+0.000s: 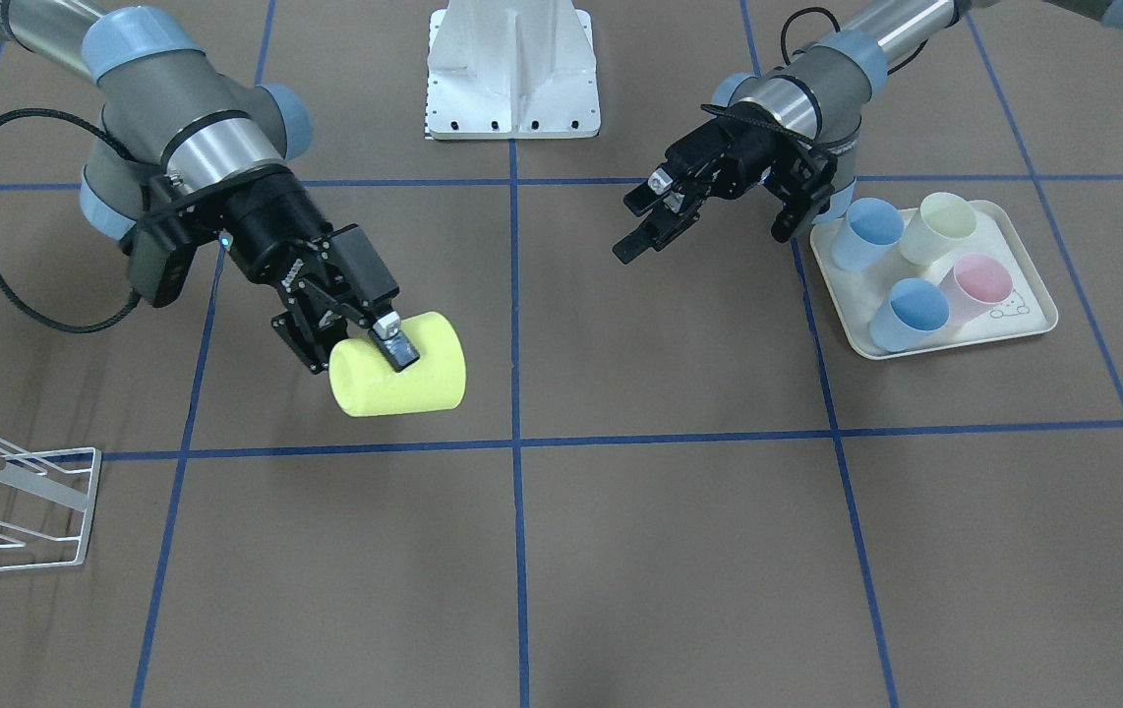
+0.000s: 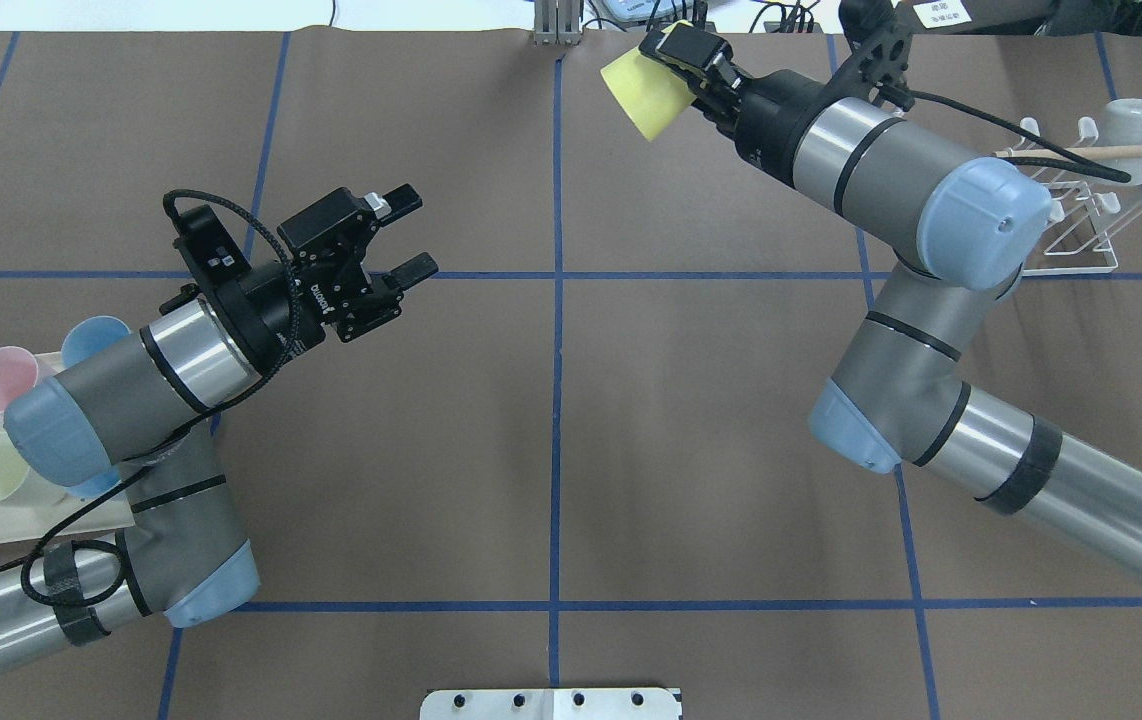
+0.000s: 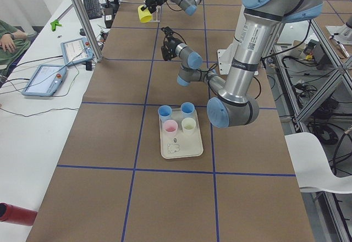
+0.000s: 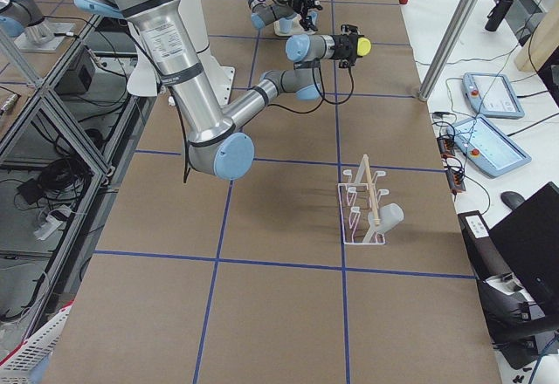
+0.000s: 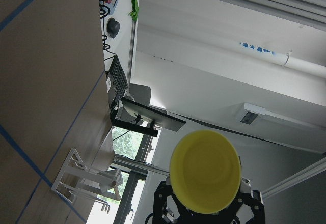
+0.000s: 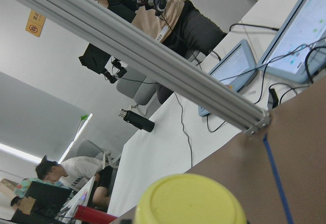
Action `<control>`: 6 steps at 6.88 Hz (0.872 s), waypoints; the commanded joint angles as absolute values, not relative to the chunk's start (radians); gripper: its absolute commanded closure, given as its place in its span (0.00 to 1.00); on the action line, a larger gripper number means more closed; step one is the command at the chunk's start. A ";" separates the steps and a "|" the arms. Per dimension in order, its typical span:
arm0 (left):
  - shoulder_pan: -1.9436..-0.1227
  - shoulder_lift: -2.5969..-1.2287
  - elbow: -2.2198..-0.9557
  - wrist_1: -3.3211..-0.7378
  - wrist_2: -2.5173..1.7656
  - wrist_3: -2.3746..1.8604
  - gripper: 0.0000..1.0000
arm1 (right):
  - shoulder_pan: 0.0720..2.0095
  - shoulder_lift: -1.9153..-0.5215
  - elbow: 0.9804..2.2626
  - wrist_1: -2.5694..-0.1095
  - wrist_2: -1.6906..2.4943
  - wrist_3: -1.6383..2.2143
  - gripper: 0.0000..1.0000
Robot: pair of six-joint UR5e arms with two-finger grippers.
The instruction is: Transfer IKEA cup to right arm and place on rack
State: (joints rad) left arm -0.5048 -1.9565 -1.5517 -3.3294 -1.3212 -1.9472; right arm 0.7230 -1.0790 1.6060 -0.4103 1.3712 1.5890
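step: we are holding bright yellow plastic cup [image 1: 419, 379] sideways, well apart from white wire rack [image 1: 89, 508] | right gripper [image 1: 355, 352] clamped on it | left gripper [image 1: 632, 226] spread, empty | advice: we are aiming to seat it mouth-down on the rack, releasing late

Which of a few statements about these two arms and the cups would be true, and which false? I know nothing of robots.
1. The right gripper holds the yellow cup. True.
2. The left gripper holds a blue cup. False: it is open and empty.
3. The tray carries four cups. True.
4. The yellow cup hangs on the rack. False: it is in the right gripper, apart from the rack.
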 commanded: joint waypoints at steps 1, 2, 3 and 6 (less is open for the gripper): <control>-0.520 -1.919 -1.587 -3.218 -1.322 -1.794 0.00 | 0.735 -1.138 1.609 -0.519 1.170 1.354 1.00; -0.522 -1.905 -1.665 -3.083 -1.321 -1.739 0.00 | 0.735 -1.140 1.618 -0.617 1.084 1.317 1.00; -0.538 -1.884 -1.755 -2.900 -1.327 -1.730 0.00 | 0.755 -1.147 1.620 -0.673 1.027 1.275 1.00; -0.543 -1.894 -1.970 -2.392 -1.354 -1.609 0.00 | 0.851 -1.251 1.621 -0.747 0.957 1.157 1.00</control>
State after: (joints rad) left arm -0.5415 -1.8884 -1.8870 -2.5854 -1.3494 -1.6473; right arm 0.8082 -1.1903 1.6202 -0.7380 0.9713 1.2205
